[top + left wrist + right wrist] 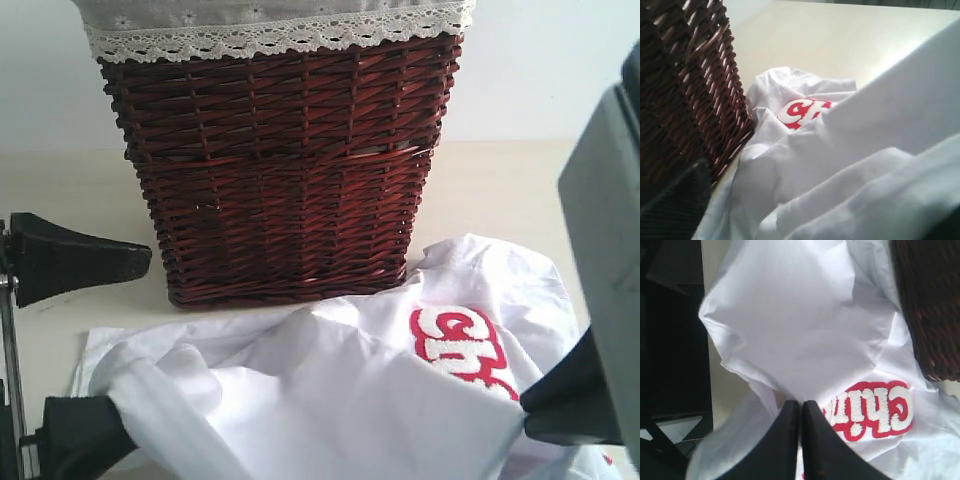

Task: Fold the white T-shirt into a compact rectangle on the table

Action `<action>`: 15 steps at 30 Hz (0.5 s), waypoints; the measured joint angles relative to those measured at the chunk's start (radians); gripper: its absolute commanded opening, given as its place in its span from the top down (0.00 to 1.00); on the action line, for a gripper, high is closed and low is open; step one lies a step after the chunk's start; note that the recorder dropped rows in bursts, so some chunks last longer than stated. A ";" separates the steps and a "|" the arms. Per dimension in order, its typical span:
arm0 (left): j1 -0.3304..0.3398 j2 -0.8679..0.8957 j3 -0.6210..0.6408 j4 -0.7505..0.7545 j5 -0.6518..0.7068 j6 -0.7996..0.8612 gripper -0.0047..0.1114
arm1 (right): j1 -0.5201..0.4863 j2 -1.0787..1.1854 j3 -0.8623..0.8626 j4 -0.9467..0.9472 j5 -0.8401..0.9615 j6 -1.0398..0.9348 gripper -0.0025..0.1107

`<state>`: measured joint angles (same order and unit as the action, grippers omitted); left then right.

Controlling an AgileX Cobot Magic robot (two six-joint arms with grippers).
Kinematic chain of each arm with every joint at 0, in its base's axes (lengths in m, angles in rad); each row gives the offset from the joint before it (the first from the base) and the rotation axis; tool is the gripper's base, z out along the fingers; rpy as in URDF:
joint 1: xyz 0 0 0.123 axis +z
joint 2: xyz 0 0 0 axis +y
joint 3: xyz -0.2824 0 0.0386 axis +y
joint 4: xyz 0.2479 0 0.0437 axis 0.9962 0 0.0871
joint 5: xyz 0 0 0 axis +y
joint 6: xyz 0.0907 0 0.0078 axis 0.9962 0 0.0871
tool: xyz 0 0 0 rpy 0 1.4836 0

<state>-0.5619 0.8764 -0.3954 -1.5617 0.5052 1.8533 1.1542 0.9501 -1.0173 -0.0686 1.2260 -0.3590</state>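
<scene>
The white T-shirt (330, 390) lies crumpled on the table (500, 190) in front of the basket, its red-outlined lettering (460, 345) facing up. My left gripper (130, 345) stands open at the shirt's left end. Its fingers (70, 260) are spread wide, and a fold of cloth is draped over the lower one. In the left wrist view the shirt (850, 165) fills the space between the fingers of the left gripper (810, 220). My right gripper (801, 405) is shut on a fold of the T-shirt (800, 320) beside the lettering (875, 407), and it lifts that fold on the right (525, 410).
A dark brown wicker basket (280, 180) with a lace-trimmed liner (270, 30) stands on the table right behind the shirt, touching its far edge. It is close beside the left gripper (680, 90) and near the right one (930, 300). Bare tabletop (840, 40) stretches beyond the shirt.
</scene>
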 measured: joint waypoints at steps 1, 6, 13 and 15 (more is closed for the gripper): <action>0.000 -0.005 -0.002 -0.001 0.009 -0.004 0.07 | 0.000 0.000 0.013 0.000 0.000 -0.002 0.98; 0.000 -0.055 -0.002 -0.001 0.036 -0.012 0.07 | 0.000 0.000 0.110 0.023 0.000 -0.004 0.98; 0.000 -0.103 -0.002 -0.074 0.048 -0.016 0.07 | 0.000 0.000 0.177 0.021 0.000 -0.025 0.98; 0.000 -0.103 -0.002 -0.074 0.057 -0.041 0.07 | 0.000 0.000 0.177 0.019 0.000 -0.025 0.98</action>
<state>-0.5619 0.7736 -0.3974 -1.6354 0.5621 1.8127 1.1542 0.9501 -0.8399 -0.0500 1.2260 -0.3835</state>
